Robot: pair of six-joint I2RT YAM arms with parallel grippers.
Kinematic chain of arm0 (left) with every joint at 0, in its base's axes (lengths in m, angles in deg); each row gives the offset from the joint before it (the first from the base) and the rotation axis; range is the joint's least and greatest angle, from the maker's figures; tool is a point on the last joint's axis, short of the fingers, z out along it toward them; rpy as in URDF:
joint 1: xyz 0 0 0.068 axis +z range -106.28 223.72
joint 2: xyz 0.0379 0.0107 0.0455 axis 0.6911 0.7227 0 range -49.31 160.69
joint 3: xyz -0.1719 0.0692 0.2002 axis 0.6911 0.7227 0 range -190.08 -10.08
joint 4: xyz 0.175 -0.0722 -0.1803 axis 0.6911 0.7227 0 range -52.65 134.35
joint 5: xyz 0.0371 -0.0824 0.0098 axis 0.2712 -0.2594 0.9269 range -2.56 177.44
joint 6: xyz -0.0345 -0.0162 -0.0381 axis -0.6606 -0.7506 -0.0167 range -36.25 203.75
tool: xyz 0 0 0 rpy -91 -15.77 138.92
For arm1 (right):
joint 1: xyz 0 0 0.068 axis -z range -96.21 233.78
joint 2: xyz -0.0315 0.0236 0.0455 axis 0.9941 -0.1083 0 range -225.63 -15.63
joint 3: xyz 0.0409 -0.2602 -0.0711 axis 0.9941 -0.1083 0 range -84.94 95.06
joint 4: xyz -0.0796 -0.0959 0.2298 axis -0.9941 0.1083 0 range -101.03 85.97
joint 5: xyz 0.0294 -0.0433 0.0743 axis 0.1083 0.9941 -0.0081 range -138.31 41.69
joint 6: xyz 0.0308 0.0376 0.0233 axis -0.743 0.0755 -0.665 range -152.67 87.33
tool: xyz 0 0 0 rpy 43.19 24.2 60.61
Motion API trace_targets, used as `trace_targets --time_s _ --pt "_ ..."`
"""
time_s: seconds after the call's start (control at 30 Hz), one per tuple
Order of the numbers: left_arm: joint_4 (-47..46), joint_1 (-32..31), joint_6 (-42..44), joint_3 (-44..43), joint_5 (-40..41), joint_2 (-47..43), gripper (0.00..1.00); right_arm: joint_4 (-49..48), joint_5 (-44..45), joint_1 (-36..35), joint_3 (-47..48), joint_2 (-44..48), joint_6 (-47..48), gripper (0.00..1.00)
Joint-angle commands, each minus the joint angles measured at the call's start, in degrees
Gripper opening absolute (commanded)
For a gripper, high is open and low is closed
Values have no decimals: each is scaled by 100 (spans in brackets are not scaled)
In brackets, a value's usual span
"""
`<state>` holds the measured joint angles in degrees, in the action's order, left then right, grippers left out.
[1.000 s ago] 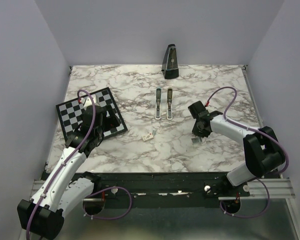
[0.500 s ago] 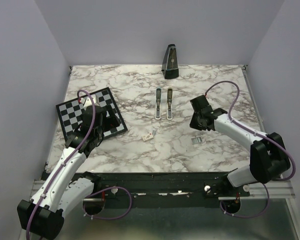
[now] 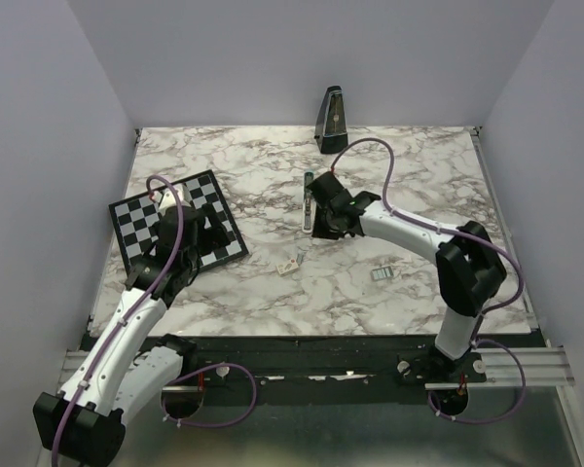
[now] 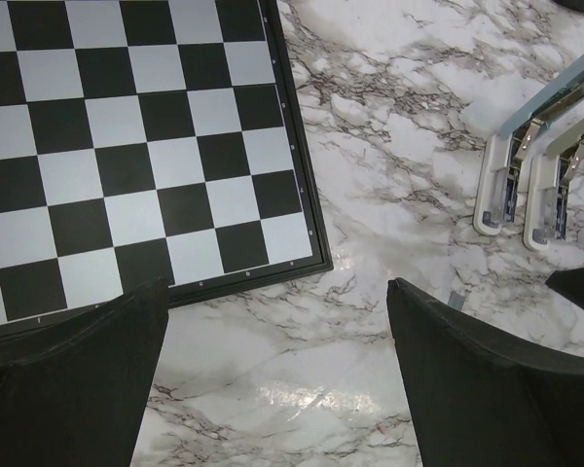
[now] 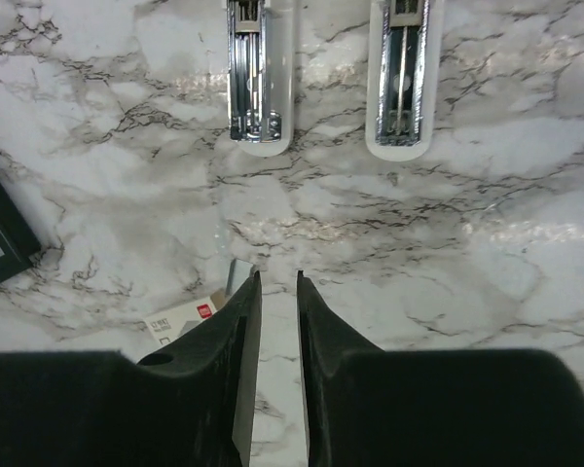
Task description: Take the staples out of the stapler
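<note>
Two staplers lie on the marble table (image 3: 438,175), a little right of its middle and towards the far side, in front of the black metronome (image 3: 332,121) that stands at the far edge. They are laid open as two slim bars set side by side and just apart, both running near to far. From above they read as dark olive strips with white ends; the left wrist view catches a pale sage-green edge along them. Seen from the right wrist, the left bar (image 5: 258,73) shows a bright chrome channel inside a rounded white end, and the right bar (image 5: 402,73) shows a narrower metal rail with a dark slot down its middle. Whether staples sit in either channel cannot be told. The right gripper (image 5: 277,282) hangs just near of the bars' near ends, its fingers parted by only a narrow gap with nothing between them, so it hides most of the right bar in the top view. A small white box (image 5: 185,316) with a red mark lies near and left of that gripper; its contents cannot be seen. A small pale grey piece (image 3: 381,274) lies alone further right and nearer. The left gripper (image 4: 277,287) is spread wide and empty over the near right corner of the chessboard (image 3: 151,219) on the table's left.
</note>
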<state>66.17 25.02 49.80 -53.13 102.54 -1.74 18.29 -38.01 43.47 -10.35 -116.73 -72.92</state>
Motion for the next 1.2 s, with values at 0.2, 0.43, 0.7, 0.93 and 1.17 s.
trace_targets --time_s 0.2,0.43,0.7,0.93,1.17 --pt "45 33 56 -63 477 -363 99 1241 639 -635 1065 -1008 -1969 27" --pt "27 33 29 -55 416 -363 99 1612 736 -688 1313 -1325 -2390 31" --pt "19 33 29 -46 354 -424 99 1612 701 -846 1339 -1474 -2585 45" --pt "-8 33 29 -19 319 -494 99 1629 806 -873 1515 -1650 -2637 49" --pt "-8 33 29 -20 275 -512 99 1831 815 -917 1849 -1922 -2602 48"
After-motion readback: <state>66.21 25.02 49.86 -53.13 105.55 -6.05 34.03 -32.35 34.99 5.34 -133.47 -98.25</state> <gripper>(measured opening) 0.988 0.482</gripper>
